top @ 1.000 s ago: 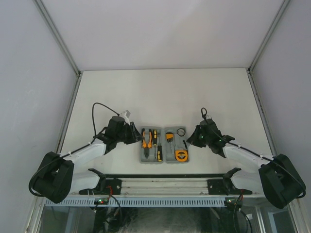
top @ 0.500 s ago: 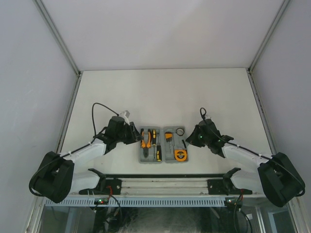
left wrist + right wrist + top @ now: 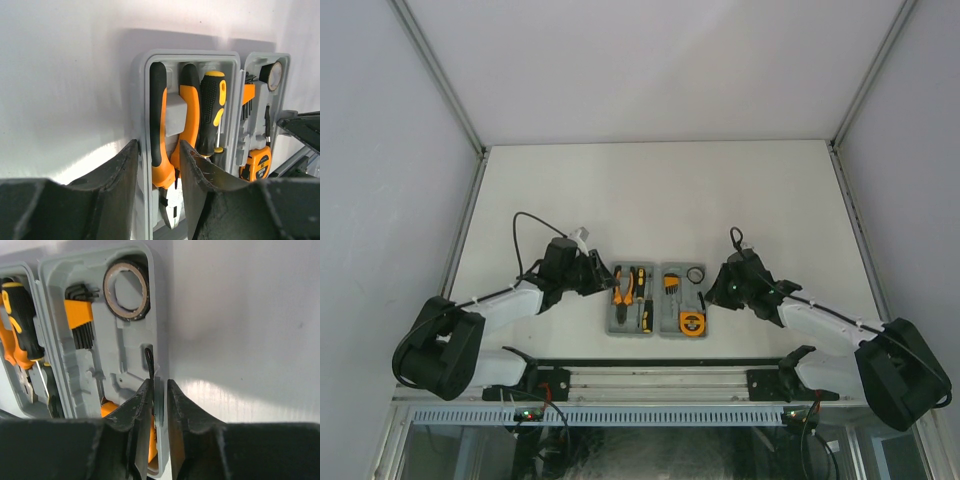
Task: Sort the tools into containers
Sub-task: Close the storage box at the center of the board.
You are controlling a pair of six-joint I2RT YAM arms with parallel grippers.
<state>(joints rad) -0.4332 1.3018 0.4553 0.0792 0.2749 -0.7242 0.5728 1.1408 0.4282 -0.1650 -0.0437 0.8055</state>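
Case (image 3: pixel 141 100) on tabletop (image 3: pixel 650 190): pliers (image 3: pixel 157 115), screwdrivers (image 3: pixel 211 110) in left half; hex keys (image 3: pixel 80 315), ring (image 3: pixel 126 289), tape measure (image 3: pixel 256 162) in right. Left fingers (image 3: pixel 120 170) gape astride its left wall; right fingers (image 3: pixel 137 410) are opening astride its right rim, partly hiding the tape measure.

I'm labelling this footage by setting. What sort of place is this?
Probably a robotics lab test cell: plain white panel walls in a metal frame, a white tabletop, left arm and right arm bolted to one rail, one grey tool case.
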